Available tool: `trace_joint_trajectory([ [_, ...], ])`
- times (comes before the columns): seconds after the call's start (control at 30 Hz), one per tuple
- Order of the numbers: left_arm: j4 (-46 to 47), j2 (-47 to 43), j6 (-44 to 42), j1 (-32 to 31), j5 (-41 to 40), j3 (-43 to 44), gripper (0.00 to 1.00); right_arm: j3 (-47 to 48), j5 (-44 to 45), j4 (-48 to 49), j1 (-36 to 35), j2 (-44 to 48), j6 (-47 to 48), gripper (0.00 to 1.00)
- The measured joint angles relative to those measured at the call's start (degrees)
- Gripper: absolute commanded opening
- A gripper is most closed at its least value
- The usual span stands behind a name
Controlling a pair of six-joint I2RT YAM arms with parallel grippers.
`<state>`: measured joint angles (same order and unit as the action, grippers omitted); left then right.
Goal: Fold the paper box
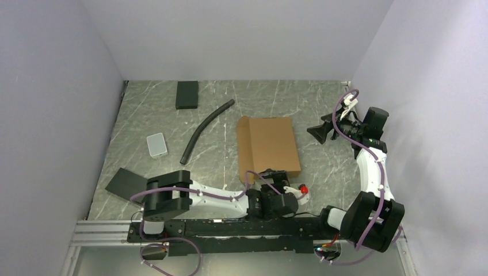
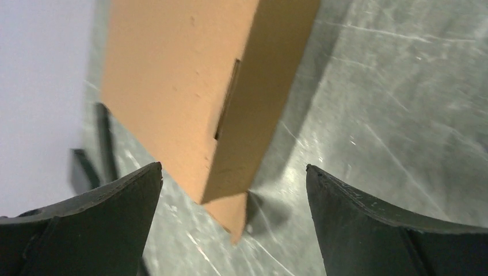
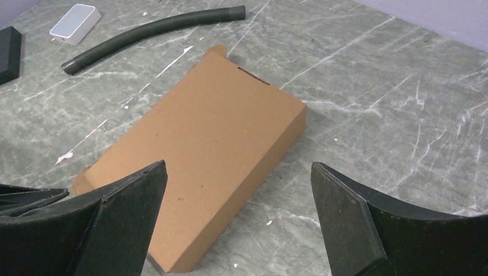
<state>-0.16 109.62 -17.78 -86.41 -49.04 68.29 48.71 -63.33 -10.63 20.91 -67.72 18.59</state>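
Observation:
The paper box point(image 1: 268, 146) is a brown cardboard mailer lying flat and closed in the middle of the table, with a flap sticking out along its left side. My left gripper point(image 1: 281, 177) is open at the box's near edge; in the left wrist view the box point(image 2: 184, 92) and its near corner lie between and ahead of the fingers point(image 2: 233, 172). My right gripper point(image 1: 320, 133) is open and empty, raised to the right of the box; in the right wrist view the box point(image 3: 207, 155) lies below and ahead of it point(image 3: 239, 172).
A black corrugated hose point(image 1: 204, 130) lies left of the box. A small white case point(image 1: 156, 144) and a black flat block point(image 1: 187, 95) sit further left and back. Another black slab point(image 1: 124, 184) lies near the left arm. Walls enclose three sides.

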Motion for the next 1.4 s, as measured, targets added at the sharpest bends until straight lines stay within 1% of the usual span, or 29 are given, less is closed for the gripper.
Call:
trace_joint_trajectory([
  [0.1, -9.8, -2.7, 9.4, 1.0, 6.5, 1.5, 1.0, 0.0, 0.0, 0.0, 0.0, -0.1, 0.0, 1.0],
  [0.2, -16.2, -3.9, 16.2, 2.2, 14.5, 0.8, 0.99, 0.0, 0.0, -0.3, -0.1, -0.1, 0.3, 1.0],
  [0.27, -18.4, -6.2, 19.2, 3.1, 19.4, -0.8, 0.98, 0.1, -0.1, -1.6, -0.5, -0.5, 1.1, 0.99],
  [0.37, -19.9, -13.6, 23.9, 5.7, 28.7, -4.9, 0.96, 2.4, 0.2, -7.0, -2.4, -2.8, 3.4, 0.96],
  [0.47, -18.1, -25.8, 29.8, 12.8, 38.6, -10.2, 0.96, 4.8, 1.8, -11.5, -6.3, -5.8, 5.0, 0.94],
  [0.57, -15.0, -36.9, 34.3, 21.3, 44.4, -14.9, 0.96, 5.2, 3.4, -15.3, -11.1, -7.8, 6.9, 0.94],
  [0.63, -13.5, -41.6, 35.5, 24.3, 46.3, -17.7, 0.92, 5.1, 3.7, -17.9, -13.9, -8.0, 9.3, 0.95],
  [0.73, -9.5, -45.0, 33.9, 24.6, 49.6, -24.0, 0.91, 5.0, 3.0, -23.2, -15.8, -7.1, 17.1, 0.96],
  [0.83, -2.1, -45.3, 29.2, 24.2, 52.4, -33.9, 0.9, 3.3, 3.0, -27.5, -16.9, -4.6, 27.4, 0.96],
  [0.97, 10.2, -45.3, 21.6, 24.2, 53.7, -46.8, 0.88, -2.8, 3.6, -29.7, -18.1, 1.0, 40.0, 0.96],
  [1.03, 15.6, -45.0, 17.5, 24.2, 53.6, -51.0, 0.85, -5.8, 4.6, -30.4, -18.9, 3.1, 44.7, 0.95],
  [1.1, 19.2, -43.6, 14.4, 24.2, 53.0, -51.7, 0.85, -7.5, 5.7, -30.5, -19.8, 3.8, 48.0, 0.94],
  [1.2, 25.6, -39.4, 9.8, 24.2, 51.7, -50.3, 0.83, -8.2, 7.5, -29.6, -21.9, 3.7, 50.1, 0.93],
  [1.33, 32.5, -35.1, 6.4, 24.2, 50.4, -49.9, 0.71, -8.7, 9.3, -27.1, -24.5, 3.6, 50.8, 0.92],
  [1.4, 35.1, -32.5, 5.0, 24.2, 50.2, -49.5, 0.68, -8.9, 9.9, -26.3, -25.2, 3.3, 50.9, 0.91],
])
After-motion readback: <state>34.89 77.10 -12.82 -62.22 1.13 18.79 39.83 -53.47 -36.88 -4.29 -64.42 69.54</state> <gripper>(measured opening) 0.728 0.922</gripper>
